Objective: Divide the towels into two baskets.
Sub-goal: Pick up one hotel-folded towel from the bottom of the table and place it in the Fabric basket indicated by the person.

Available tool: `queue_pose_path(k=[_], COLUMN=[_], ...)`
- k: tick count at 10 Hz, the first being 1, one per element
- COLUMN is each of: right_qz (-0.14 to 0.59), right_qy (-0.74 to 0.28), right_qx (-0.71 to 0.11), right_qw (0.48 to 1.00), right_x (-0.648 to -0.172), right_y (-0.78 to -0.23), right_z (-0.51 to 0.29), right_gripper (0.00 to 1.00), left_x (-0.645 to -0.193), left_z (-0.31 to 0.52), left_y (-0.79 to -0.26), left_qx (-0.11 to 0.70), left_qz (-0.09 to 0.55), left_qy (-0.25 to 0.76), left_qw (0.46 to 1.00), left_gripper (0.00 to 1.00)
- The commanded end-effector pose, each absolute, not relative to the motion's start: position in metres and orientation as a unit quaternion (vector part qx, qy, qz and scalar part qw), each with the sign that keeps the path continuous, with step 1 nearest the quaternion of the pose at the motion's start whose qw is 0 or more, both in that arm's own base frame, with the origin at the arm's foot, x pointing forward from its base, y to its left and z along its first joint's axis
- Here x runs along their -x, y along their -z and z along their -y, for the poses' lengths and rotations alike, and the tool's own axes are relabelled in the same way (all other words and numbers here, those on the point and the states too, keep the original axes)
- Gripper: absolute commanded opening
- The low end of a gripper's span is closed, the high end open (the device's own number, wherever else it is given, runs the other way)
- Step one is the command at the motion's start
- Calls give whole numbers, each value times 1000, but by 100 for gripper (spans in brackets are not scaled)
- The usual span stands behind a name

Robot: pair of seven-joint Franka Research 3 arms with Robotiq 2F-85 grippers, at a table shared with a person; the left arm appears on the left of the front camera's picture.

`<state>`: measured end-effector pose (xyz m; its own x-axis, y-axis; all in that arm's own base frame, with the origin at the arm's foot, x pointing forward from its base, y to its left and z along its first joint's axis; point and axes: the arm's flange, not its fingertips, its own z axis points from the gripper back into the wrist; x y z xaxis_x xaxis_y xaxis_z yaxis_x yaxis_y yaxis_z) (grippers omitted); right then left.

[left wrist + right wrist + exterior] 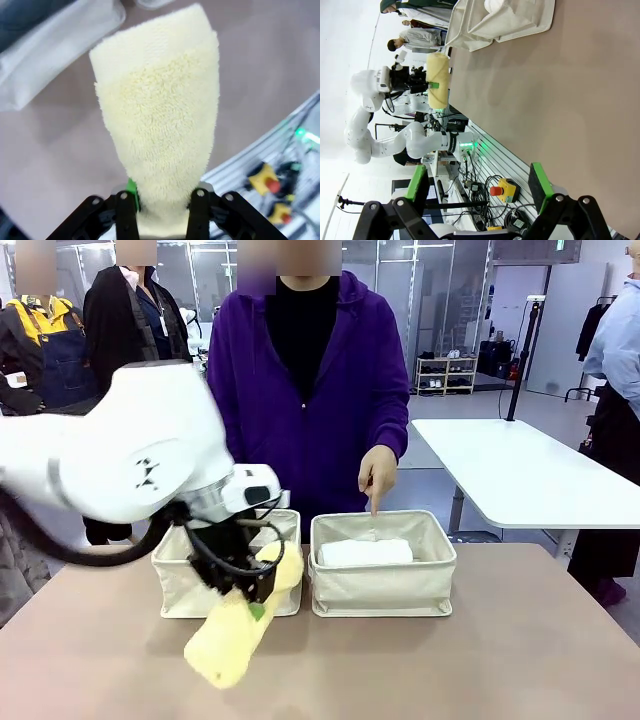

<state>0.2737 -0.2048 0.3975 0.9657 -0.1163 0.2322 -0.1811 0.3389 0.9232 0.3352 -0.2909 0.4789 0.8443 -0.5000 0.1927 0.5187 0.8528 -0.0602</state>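
My left gripper point(255, 602) is shut on the pale yellow towel point(240, 625), a fluffy roll held tilted in the air in front of the left basket point(180, 585). From the left wrist camera the yellow towel point(160, 130) rises between the black fingers point(199, 210) of my left gripper point(162, 212). A white towel point(365, 552) lies in the right basket point(385, 590). The person's hand point(377, 475) points a finger down over that basket. My right gripper point(477, 185) stands open over the bare table, with the yellow towel point(438, 80) and a basket point(505, 20) far off.
The brown table point(480, 660) has free room in front of and to the right of the baskets. A person in a purple hoodie point(310, 380) stands right behind them. A white table point(520, 475) stands at the back right. A red emergency button point(501, 189) sits below the table edge.
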Motion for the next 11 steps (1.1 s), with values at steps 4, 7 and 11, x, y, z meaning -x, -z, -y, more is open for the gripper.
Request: queue_pose_path(k=[4,7,11], right_qz=[138,138,138], right_qy=[-28,-28,-28], right_qx=[-577,-577,-577], right_qw=[804,804,804], right_x=[-272,-272,-272], right_y=[-399,-399,-399], right_z=[205,205,205], right_gripper=[100,100,100], left_x=[-442,-483,-509], left_z=[415,471,505], left_y=[-541,-527,-475], left_qx=[-50,-103,-207], left_qz=[126,166,250], left_qy=[594,669,646], left_qw=[793,717,690], left_gripper=[40,40,40])
